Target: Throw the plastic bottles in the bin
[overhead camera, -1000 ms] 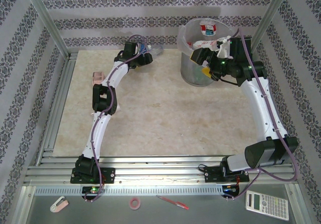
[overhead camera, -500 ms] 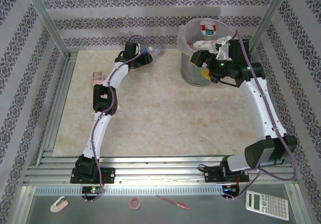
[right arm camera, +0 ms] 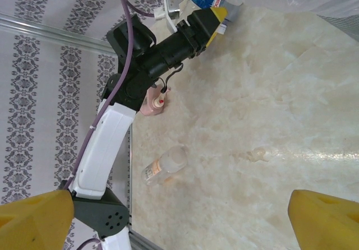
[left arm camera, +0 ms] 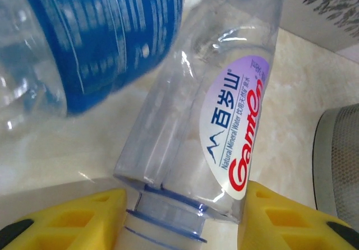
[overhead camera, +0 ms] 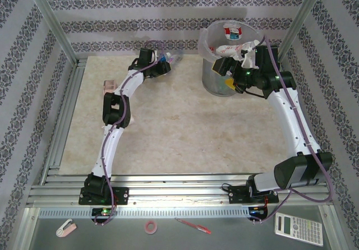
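Note:
My left gripper [overhead camera: 164,65] is at the back of the table, half closed, with its yellow fingers [left arm camera: 84,219] on either side of the neck and shoulder of a clear bottle [left arm camera: 224,110] that has a white and purple label and lies on the table. A blue-labelled bottle [left arm camera: 106,37] lies beside it, just beyond. The grey bin [overhead camera: 213,73] stands at the back right with a few bottles [overhead camera: 231,32] inside. My right gripper [overhead camera: 229,77] hangs at the bin's front wall, wide open and holding nothing [right arm camera: 182,205]. Another clear bottle with an orange label [right arm camera: 164,165] lies near the left arm.
A small pinkish boxy object [overhead camera: 109,86] sits by the table's left edge, beside the left arm's elbow. The patterned back wall is close behind the bottles. The bin's grey wall [left arm camera: 336,154] is off to the right of my left gripper. The marble tabletop [overhead camera: 185,126] is bare in the middle.
My left gripper has edged a little to the right, closing in around the bottle. The right gripper has hardly moved by the bin.

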You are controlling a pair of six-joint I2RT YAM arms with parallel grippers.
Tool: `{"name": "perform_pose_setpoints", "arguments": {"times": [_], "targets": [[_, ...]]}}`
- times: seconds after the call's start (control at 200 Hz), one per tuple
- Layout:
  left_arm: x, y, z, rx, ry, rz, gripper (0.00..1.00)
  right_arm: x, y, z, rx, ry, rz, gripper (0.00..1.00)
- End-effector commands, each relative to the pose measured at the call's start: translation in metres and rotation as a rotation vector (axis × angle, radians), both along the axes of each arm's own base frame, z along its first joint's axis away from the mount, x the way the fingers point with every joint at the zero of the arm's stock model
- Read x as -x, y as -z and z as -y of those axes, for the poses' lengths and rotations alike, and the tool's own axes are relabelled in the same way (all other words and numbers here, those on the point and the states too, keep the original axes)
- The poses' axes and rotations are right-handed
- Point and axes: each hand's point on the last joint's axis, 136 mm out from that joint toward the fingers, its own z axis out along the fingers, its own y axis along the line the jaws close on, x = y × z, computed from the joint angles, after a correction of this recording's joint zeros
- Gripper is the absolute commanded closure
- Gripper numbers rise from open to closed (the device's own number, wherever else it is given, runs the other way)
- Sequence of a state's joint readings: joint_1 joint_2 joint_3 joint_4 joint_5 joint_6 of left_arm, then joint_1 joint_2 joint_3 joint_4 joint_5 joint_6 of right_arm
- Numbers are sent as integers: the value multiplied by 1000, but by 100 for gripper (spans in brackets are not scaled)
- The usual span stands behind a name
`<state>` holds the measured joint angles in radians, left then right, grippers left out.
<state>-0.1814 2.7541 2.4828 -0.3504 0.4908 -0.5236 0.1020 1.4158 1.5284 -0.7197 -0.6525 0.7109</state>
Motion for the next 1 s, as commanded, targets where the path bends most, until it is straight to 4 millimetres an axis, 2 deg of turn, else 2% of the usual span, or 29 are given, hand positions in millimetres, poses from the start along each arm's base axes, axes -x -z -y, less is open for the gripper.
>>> {"name": "perform_pose_setpoints", "arguments": {"times": [0.0, 0.2, 0.41, 0.51, 0.689, 0.994], "targets": [[11, -12, -5, -24, 22, 11, 79, 4, -10, 1, -14, 6, 36, 2], [40, -25, -3, -36, 54, 32, 80, 4, -7, 0, -21, 8, 34, 2], [87, -30, 2, -33, 95, 36, 80, 4, -1, -1, -26, 13, 29, 2], [110, -35, 6, -29, 125, 36, 81, 5, 8, -2, -5, 19, 1, 2], [159, -48, 27, -24, 230, 55, 81, 14, 35, -17, 30, -15, -74, 2], [234, -94, 55, 21, 362, 122, 81, 23, 91, -58, 74, -80, -222, 2]]}}
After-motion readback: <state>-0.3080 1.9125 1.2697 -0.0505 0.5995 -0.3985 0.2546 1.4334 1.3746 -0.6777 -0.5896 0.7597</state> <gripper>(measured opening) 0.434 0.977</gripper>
